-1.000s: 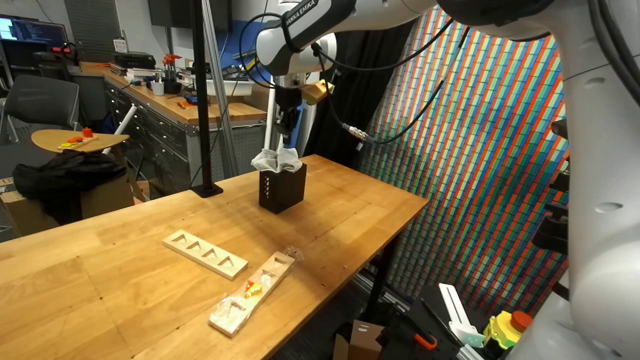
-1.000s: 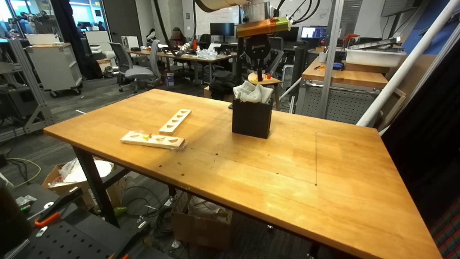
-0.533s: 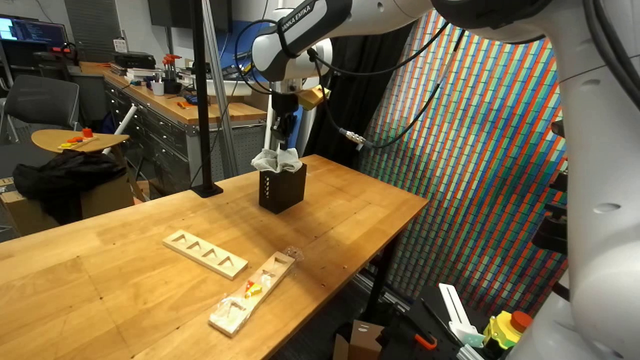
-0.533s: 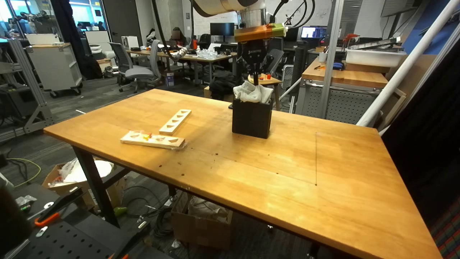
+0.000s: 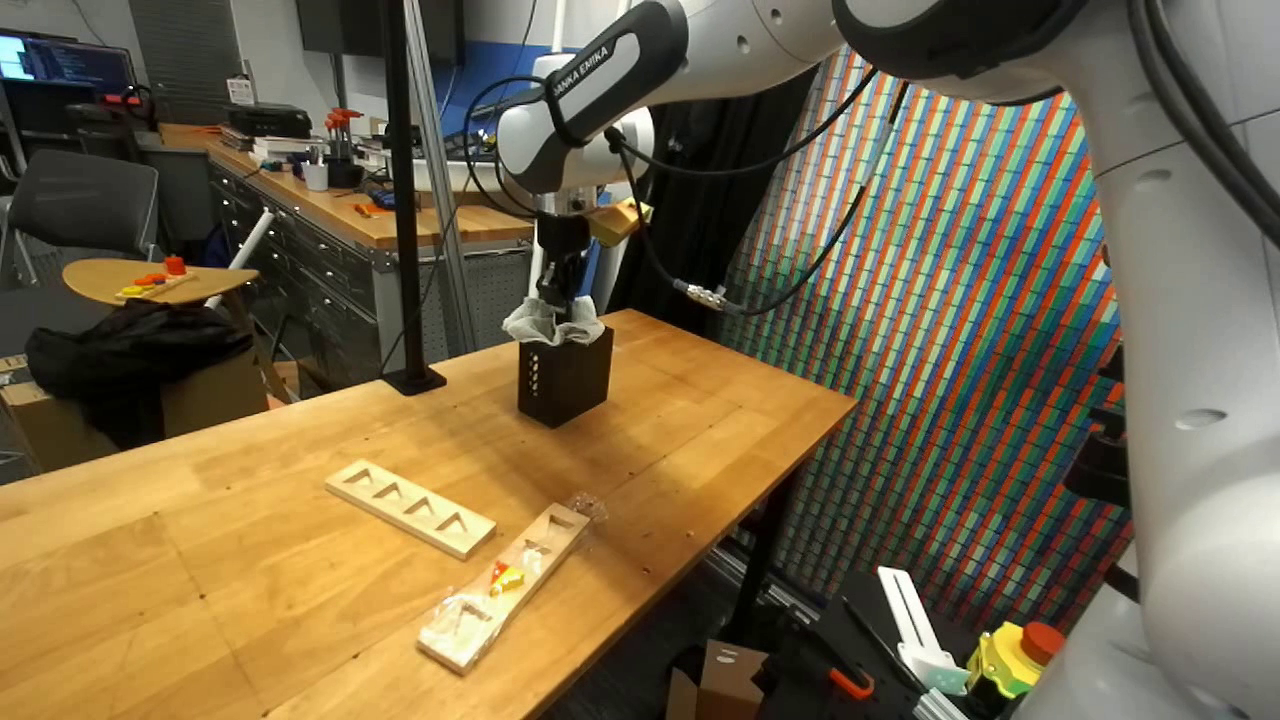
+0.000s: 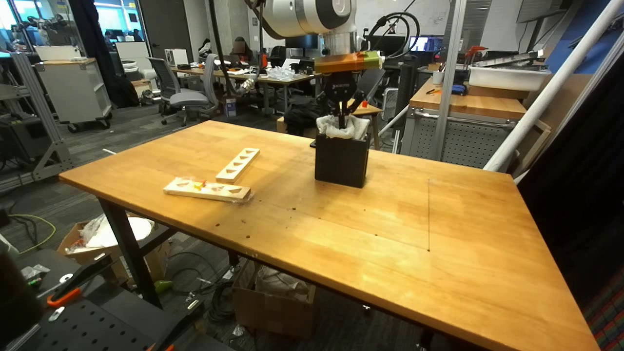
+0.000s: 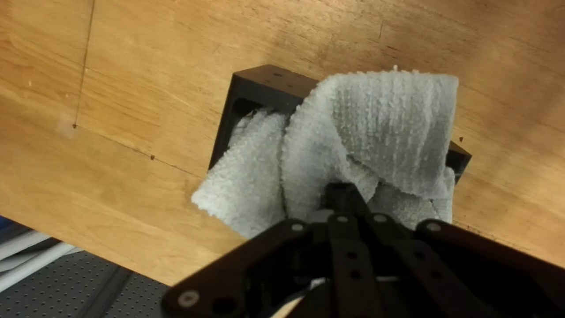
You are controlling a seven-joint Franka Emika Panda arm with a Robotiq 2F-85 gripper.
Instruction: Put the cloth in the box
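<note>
The black box (image 5: 572, 382) stands upright near the table's far side, and it shows in both exterior views (image 6: 341, 162). The white rumpled cloth (image 5: 582, 328) sits bunched in the box mouth and sticks up above the rim (image 6: 358, 127). In the wrist view the cloth (image 7: 388, 132) covers most of the opening and drapes over the walls. A corner of the box (image 7: 273, 80) shows beside it. My gripper (image 6: 342, 123) points down with its fingers together, and its tips press into the middle of the cloth (image 7: 342, 192). The inside of the box is mostly hidden.
A pale slotted wooden strip (image 5: 410, 508) and a plastic-wrapped strip (image 5: 500, 590) with small coloured pieces lie on the wooden table (image 6: 414, 292). A black post (image 5: 404, 250) stands at the table edge. A cable loop hangs from the arm.
My gripper has moved down from above the box until its fingertips sink into the cloth. The middle of the cloth is pushed down a little. The box has not moved.
</note>
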